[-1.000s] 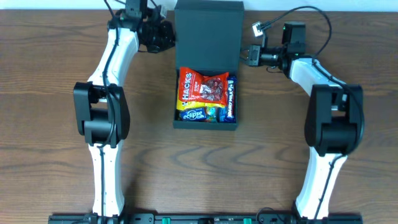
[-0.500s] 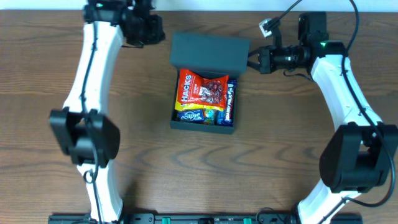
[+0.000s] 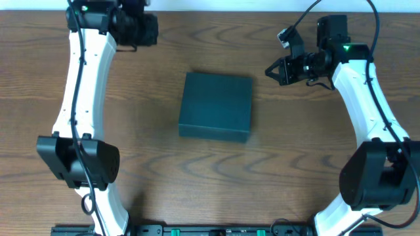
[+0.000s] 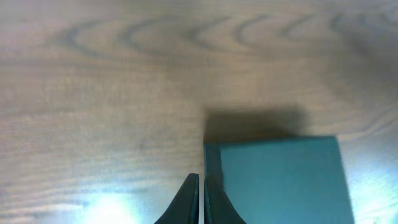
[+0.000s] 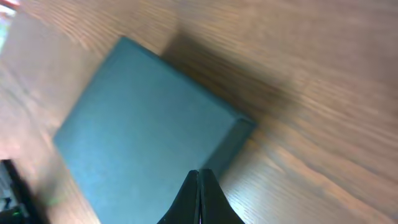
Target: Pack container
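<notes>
The container [image 3: 216, 106] is a dark teal-green box lying in the middle of the wooden table with its flap lid closed flat, so its contents are hidden. My left gripper [image 3: 152, 30] is shut and empty, raised at the far left, well away from the box. In the left wrist view the box [image 4: 280, 180] lies just right of the closed fingertips [image 4: 201, 182]. My right gripper [image 3: 270, 71] is shut and empty, up to the right of the box's far right corner. In the right wrist view the box [image 5: 143, 124] lies up and to the left of the closed fingertips [image 5: 199, 175].
The wooden table [image 3: 79, 164] surrounds the box. The two arm bases stand at the front left [image 3: 79, 160] and front right [image 3: 380, 177]. A cable [image 3: 308, 16] loops over the right arm.
The lid has swung down and now covers the snack packets that showed before. Both grippers have drawn back outward from the box, the left one further left, the right one rightward.
</notes>
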Controlling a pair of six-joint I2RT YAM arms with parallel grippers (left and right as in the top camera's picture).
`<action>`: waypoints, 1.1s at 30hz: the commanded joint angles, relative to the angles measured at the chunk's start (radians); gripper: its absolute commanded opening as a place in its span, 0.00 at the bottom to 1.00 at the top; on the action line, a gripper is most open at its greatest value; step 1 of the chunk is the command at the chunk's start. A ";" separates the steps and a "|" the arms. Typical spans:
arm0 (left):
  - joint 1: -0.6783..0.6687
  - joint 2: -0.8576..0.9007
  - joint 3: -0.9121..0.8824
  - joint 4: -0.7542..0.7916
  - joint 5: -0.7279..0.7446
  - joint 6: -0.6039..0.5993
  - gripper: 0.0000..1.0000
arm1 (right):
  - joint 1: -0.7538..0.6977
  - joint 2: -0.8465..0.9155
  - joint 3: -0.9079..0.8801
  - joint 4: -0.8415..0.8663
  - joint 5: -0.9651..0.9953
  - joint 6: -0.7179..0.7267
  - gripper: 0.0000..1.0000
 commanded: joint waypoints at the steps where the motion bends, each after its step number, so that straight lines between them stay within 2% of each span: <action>1: -0.010 0.003 -0.111 -0.012 0.025 0.016 0.06 | 0.016 -0.018 -0.051 -0.002 0.061 0.025 0.01; 6: -0.068 -0.008 -0.174 -0.052 0.043 0.109 0.06 | 0.019 -0.039 -0.065 -0.065 0.042 0.021 0.01; 11: -0.160 -0.075 -0.174 -0.115 0.082 0.275 0.06 | 0.014 -0.161 -0.065 -0.095 0.063 0.021 0.02; 14: -0.228 -0.076 -0.192 -0.177 0.076 0.323 0.06 | 0.015 -0.242 -0.069 -0.124 0.121 0.021 0.02; 19: -0.303 -0.076 -0.348 -0.120 0.076 0.327 0.06 | 0.034 -0.326 -0.145 -0.190 0.122 0.022 0.02; 26: -0.327 -0.076 -0.562 0.000 0.119 0.274 0.06 | 0.073 -0.451 -0.347 -0.145 0.105 0.060 0.02; 33: -0.354 -0.076 -0.636 0.053 0.097 0.248 0.06 | 0.207 -0.504 -0.583 0.018 0.037 0.102 0.02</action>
